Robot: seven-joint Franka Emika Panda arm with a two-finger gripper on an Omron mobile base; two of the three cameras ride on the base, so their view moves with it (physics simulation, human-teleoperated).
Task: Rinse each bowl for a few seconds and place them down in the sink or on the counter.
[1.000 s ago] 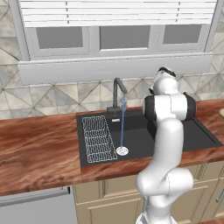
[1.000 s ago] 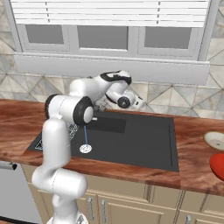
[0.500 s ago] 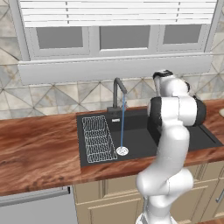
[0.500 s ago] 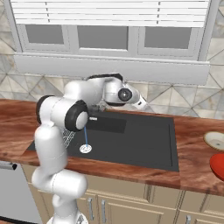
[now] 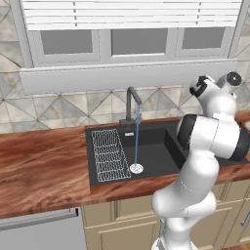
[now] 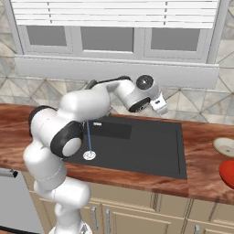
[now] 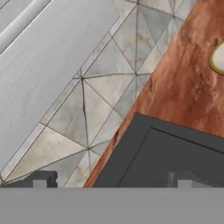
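sink point(image 6: 137, 146) long axis w/ counter point(image 6: 205, 178), pincer point(image 7: 111, 180) open

Tiled backsplash point(image 5: 68, 110) in grey-beige triangle pattern runs behind the worktop. Above it a wide pale sill point(image 5: 122, 77) under a three-pane window point(image 6: 123, 39) with white blinds point(image 5: 132, 12) lowered partway. Light wooden cabinets point(image 6: 137, 212) with silver handles below. Grey appliance front point(image 5: 39, 232) at lower left. Even, flat lighting.
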